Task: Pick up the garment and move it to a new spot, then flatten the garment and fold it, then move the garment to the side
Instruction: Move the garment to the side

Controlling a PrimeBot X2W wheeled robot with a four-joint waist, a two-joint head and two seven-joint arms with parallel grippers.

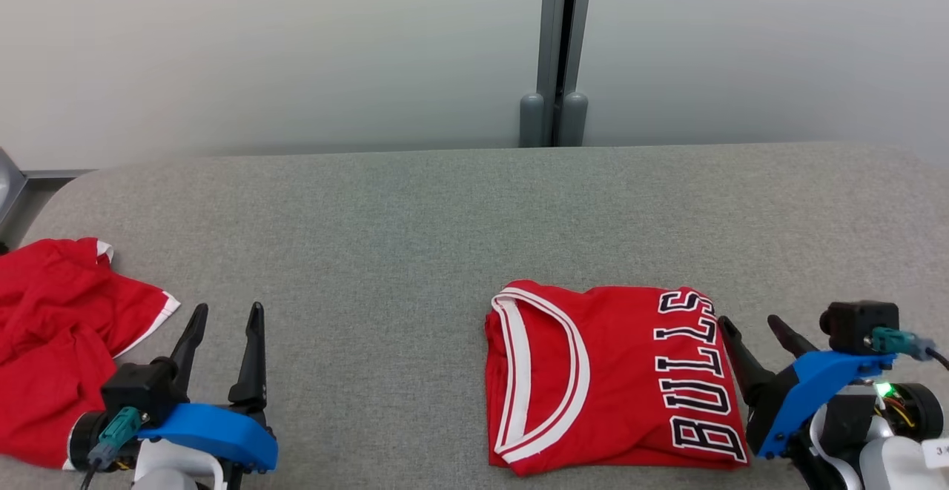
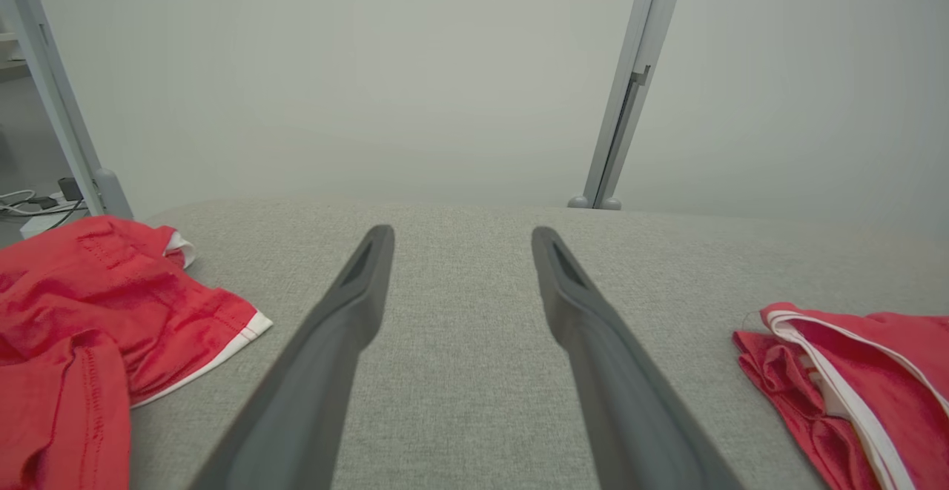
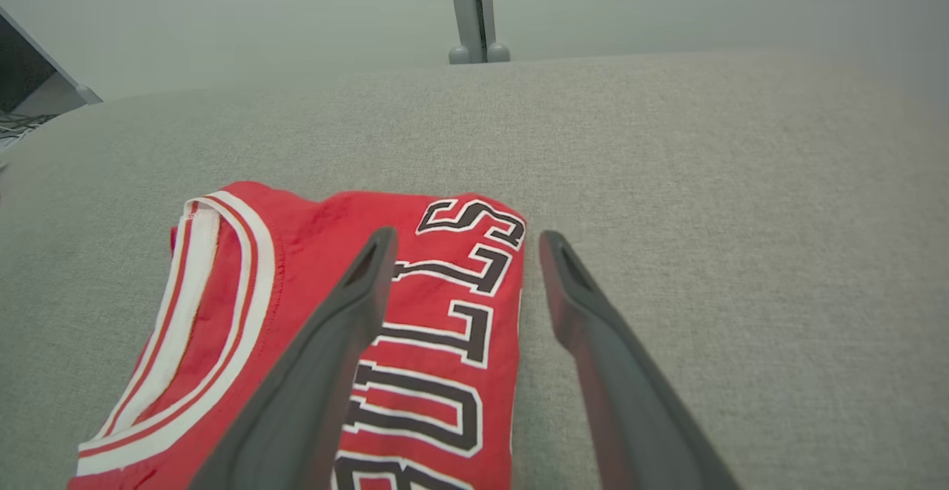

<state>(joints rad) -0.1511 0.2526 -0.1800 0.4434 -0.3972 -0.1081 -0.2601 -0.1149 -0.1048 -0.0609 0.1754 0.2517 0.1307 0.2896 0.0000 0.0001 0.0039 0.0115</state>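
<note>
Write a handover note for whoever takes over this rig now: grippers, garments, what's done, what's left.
Left gripper: open, empty, above bare table beside the crumpled red garment.
Right gripper: open, empty, at the right edge of the folded jersey.
Done: jersey folded, lying right of the table's middle.
Left: possibly slide it aside; the crumpled garment is unfolded.

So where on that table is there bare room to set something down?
The widest bare stretch lies between the crumpled red garment on the left and the folded Bulls jersey; the far strip of the table is bare too. Near left and near right are crowded.
</note>
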